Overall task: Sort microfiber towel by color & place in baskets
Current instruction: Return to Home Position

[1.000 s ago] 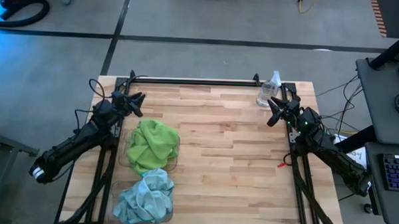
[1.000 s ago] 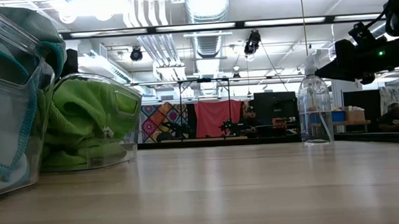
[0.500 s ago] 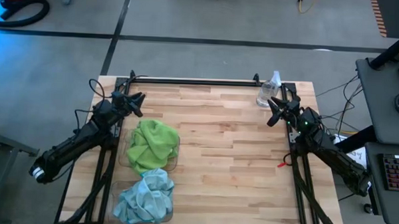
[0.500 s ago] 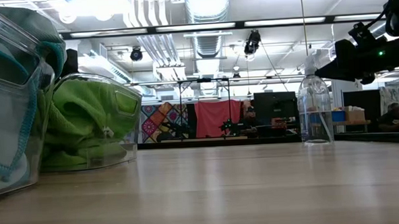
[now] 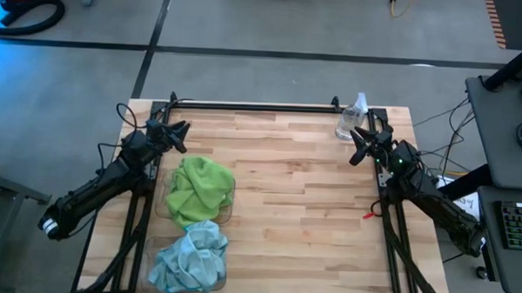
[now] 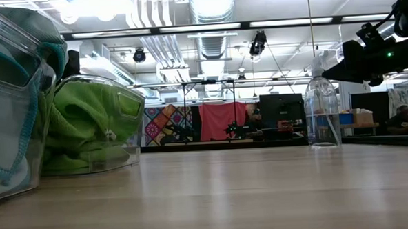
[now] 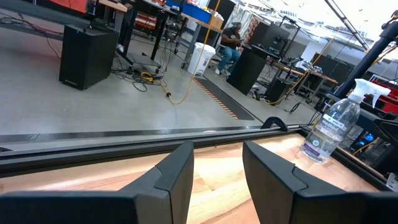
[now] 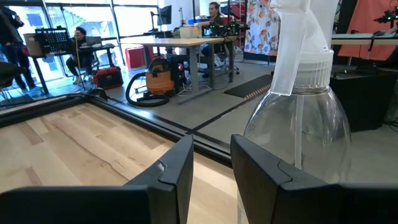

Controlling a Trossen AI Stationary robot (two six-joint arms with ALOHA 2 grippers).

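A bunched lime green microfiber towel [image 5: 199, 189] fills a clear basket [image 6: 124, 107] at the table's left side. Nearer the front edge, a pale blue towel [image 5: 189, 257] is piled in a second clear basket [image 6: 9, 81]. My left gripper [image 5: 180, 131] hovers open over the far left corner, beyond the green towel, holding nothing. My right gripper [image 5: 362, 143] hovers open near the far right corner, close to a clear spray bottle [image 5: 352, 117], touching nothing. In each wrist view there is a bare gap between the fingers.
The spray bottle [image 6: 322, 113] stands upright at the far right corner, right in front of my right gripper [image 8: 211, 165]. A black rail [image 5: 254, 105] runs along the far edge. The wooden tabletop [image 5: 302, 209] stretches between the baskets and the right arm.
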